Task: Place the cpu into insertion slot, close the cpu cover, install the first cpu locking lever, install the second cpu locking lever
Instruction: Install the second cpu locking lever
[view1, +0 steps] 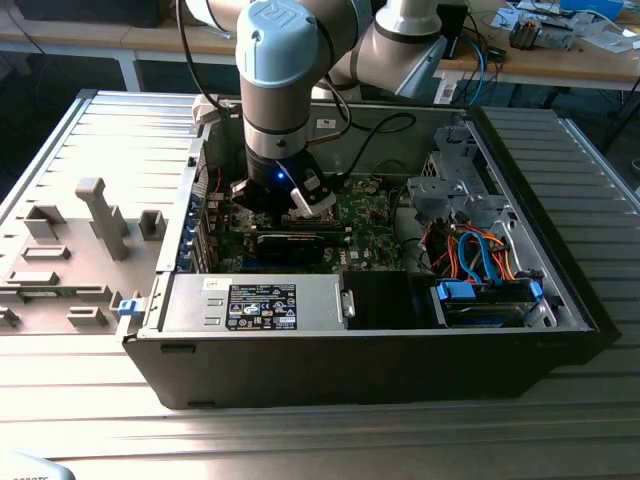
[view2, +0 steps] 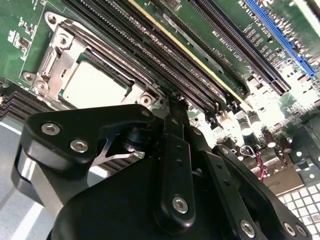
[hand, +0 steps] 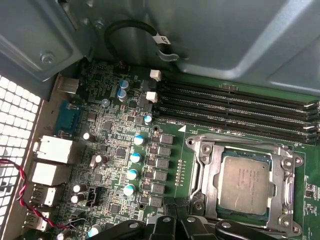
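Cpu (hand: 246, 184) seated in insertion slot (hand: 207, 150), cpu cover (hand: 289, 187) down. Chip light, rigid, fragile; grip edges. Gripper (view2: 172, 107) jaws pinched together, empty.

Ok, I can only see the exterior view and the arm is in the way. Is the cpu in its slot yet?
Observer: Yes. In both wrist views the cpu lies flat in the insertion slot, silver face up.
Operator: Is the cover down?
Observer: The cpu cover looks flat around the chip. I can't tell about the levers.
Operator: Where's the gripper?
Observer: In the first wrist view the gripper is just beside the slot's corner, not over the chip.
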